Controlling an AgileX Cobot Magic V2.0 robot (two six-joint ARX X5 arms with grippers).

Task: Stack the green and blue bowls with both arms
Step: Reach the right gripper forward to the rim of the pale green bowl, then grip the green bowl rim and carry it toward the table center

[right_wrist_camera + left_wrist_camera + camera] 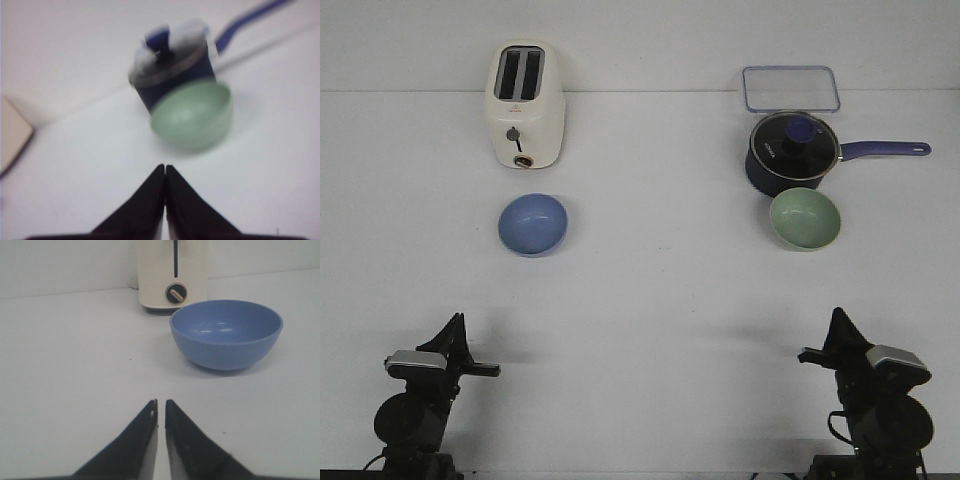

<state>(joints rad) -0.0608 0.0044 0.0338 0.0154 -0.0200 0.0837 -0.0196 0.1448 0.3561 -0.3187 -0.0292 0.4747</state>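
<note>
White table [650, 330], left arm still at the near edge, right arm moving there.

Blue bowl [532, 224] sits upright left of centre, just in front of a cream two-slot toaster [524, 104]. Toaster front carries a small red mark above the round knob; too small to read. In the left wrist view the blue bowl [226, 333] stands empty, the toaster [171, 274] close behind it, apparently not touching.

Green bowl [805, 218] sits upright on the right side, right against the near side of a dark navy saucepan [790, 152] with a glass lid and a blue handle pointing right. White lettering on the pan wall, not legible. A clear rectangular lid [790, 89] lies flat beyond the pan. Right wrist view is blurred: green bowl [193, 115] overlaps the pan [172, 70].

Left gripper [160, 409]: fingers nearly together, a thin slit between the tips, holding nothing, well short of the blue bowl. Right gripper [165, 171]: fingers pressed closed, empty, short of the green bowl. Bowls well apart, unstacked.
</note>
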